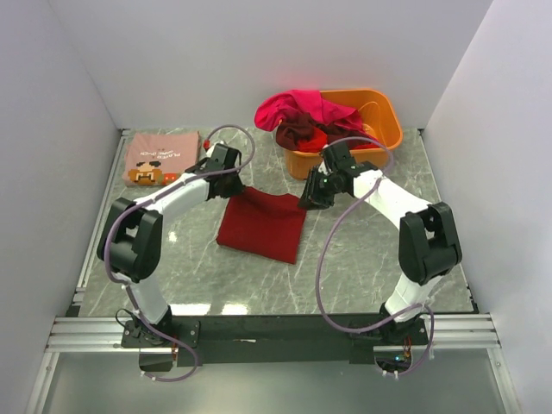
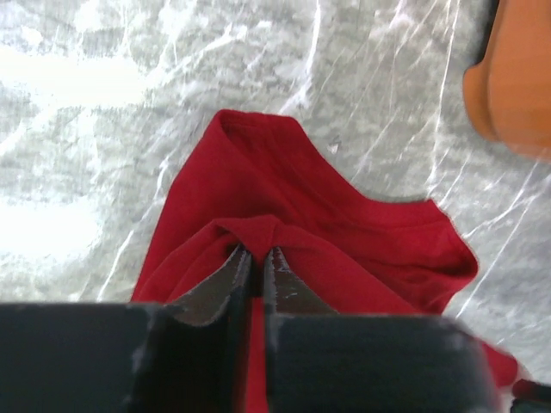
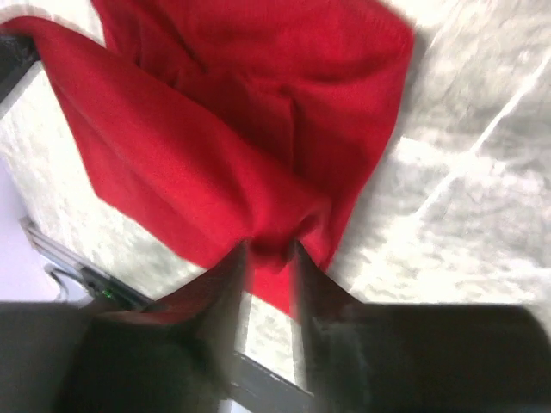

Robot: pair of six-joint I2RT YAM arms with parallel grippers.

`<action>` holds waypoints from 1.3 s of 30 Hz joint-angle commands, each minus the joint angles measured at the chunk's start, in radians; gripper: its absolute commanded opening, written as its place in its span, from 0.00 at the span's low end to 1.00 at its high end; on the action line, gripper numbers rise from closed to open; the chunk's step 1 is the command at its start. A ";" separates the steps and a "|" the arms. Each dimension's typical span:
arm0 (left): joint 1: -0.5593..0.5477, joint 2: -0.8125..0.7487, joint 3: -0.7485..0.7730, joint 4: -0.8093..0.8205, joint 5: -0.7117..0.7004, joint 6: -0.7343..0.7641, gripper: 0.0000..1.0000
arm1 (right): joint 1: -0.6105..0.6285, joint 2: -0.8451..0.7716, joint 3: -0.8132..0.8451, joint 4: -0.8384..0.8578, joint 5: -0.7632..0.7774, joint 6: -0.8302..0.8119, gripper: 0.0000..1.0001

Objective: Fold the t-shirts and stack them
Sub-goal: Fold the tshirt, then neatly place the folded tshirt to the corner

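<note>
A plain dark red t-shirt [image 1: 263, 226] lies partly folded in the middle of the table. My left gripper [image 1: 235, 185] is shut on its far left corner. My right gripper [image 1: 309, 200] is letting go of its far right corner. In the left wrist view the fingers [image 2: 256, 251] pinch a ridge of the red cloth [image 2: 336, 224]. In the right wrist view the gripper [image 3: 269, 251] is letting go of a bunched edge of the shirt [image 3: 258, 112], lifted off the table. A dusty pink tee with a pixel-art print [image 1: 159, 157] lies folded at the far left.
An orange plastic tub [image 1: 384, 131] stands at the back right with magenta [image 1: 297, 108], maroon and red tees spilling over its rim. Its corner shows in the left wrist view [image 2: 516, 77]. White walls close in the marble table [image 1: 371, 259] on three sides.
</note>
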 commanded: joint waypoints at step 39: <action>0.021 0.103 -0.134 -0.017 0.098 0.215 0.96 | 0.032 -0.621 -0.410 0.212 0.203 -0.121 0.83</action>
